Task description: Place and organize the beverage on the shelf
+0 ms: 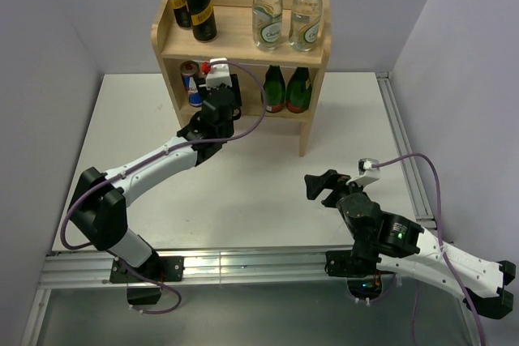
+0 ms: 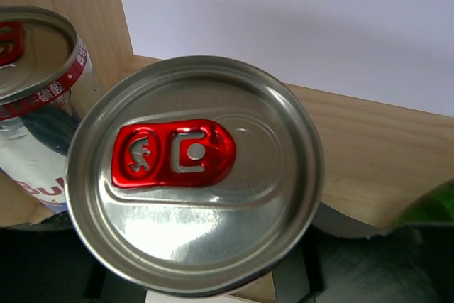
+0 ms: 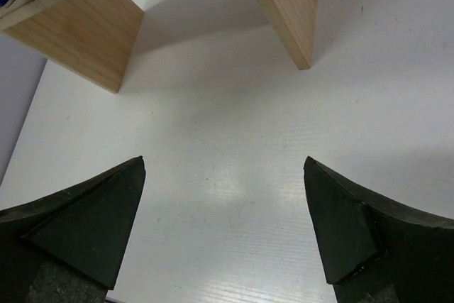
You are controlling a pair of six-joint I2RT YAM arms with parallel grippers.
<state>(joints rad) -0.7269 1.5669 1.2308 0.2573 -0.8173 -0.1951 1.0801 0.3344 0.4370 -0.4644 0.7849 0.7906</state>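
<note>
Wooden shelf (image 1: 243, 50) holds two black cans (image 1: 199, 6) and two clear bottles (image 1: 268, 14) on top. Well apart from it, the right gripper (image 3: 224, 168) hangs with fingers (image 3: 85, 211) spread. At the lower tier the left gripper (image 1: 216, 85) sits over a silver can (image 2: 195, 175) beside its twin (image 2: 35, 54); clamped or not, I cannot tell.
</note>
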